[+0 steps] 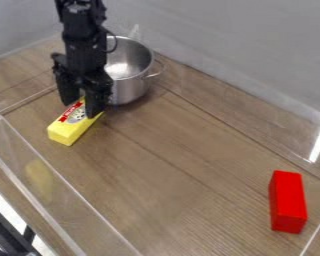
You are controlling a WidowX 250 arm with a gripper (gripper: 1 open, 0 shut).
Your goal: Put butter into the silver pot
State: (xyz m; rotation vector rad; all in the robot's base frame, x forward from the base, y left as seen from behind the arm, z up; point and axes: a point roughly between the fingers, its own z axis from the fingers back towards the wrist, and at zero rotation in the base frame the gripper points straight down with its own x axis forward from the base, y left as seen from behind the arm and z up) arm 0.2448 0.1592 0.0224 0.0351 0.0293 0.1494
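Apparently the black gripper [85, 98] has its fingertips down at the far end of the butter [75, 121]; whether they are closed on it or merely straddle it, I cannot tell. The yellow block lies on the wooden table [176, 160], toward the far left, its red and white label facing up and partly covered by the fingers.

A hold at that one end could be weak: once lifted, the block might tip or twist out, since most of its length sticks out toward the near side. The silver pot [127, 68] stands close behind and to the right, so a sideways move made too low could knock its wall or side handle and push it away. Letting go too early could leave the block on the rim.

The pot has no lid; the part of its inside in view shows bare steel, the rest being hidden by the arm. The red block [287, 201] sits outside it, near right.
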